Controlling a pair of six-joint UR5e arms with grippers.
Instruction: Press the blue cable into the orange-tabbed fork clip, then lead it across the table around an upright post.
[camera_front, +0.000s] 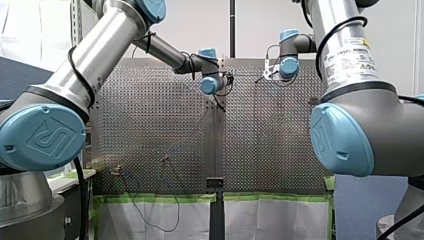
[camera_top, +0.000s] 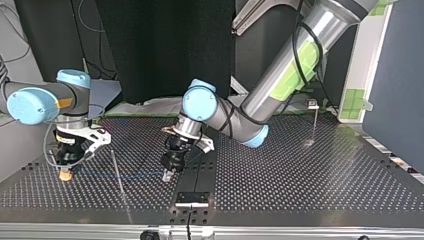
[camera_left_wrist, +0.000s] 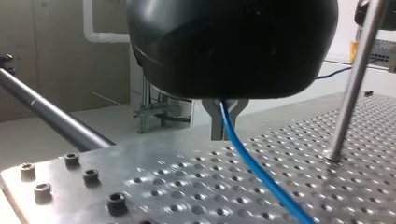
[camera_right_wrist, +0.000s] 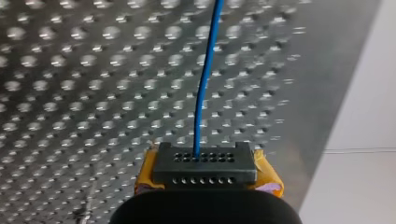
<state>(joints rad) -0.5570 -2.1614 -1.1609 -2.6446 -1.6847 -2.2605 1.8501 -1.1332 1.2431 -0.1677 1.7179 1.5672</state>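
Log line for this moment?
left claw: shut on blue cable | right claw: shut on blue cable | cable: strung between claws | upright post: beside left claw

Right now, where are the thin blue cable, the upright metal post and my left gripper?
thin blue cable (camera_left_wrist: 255, 168), left wrist view, stretch below the fingers.
upright metal post (camera_left_wrist: 354, 79), left wrist view, middle of its shaft.
my left gripper (camera_left_wrist: 223, 135), left wrist view, between its fingertips.

A robotics lab, plainly. Two industrial arms (camera_front: 95, 55) with blue joint caps flank a perforated metal desk (camera_top: 310, 170) edged in green tape (camera_front: 160, 198). An upright post (camera_left_wrist: 353, 84) stands fixed in its holes. Dark screens (camera_top: 165, 45) close off one side, and a black pole (camera_front: 232, 25) rises at the other.
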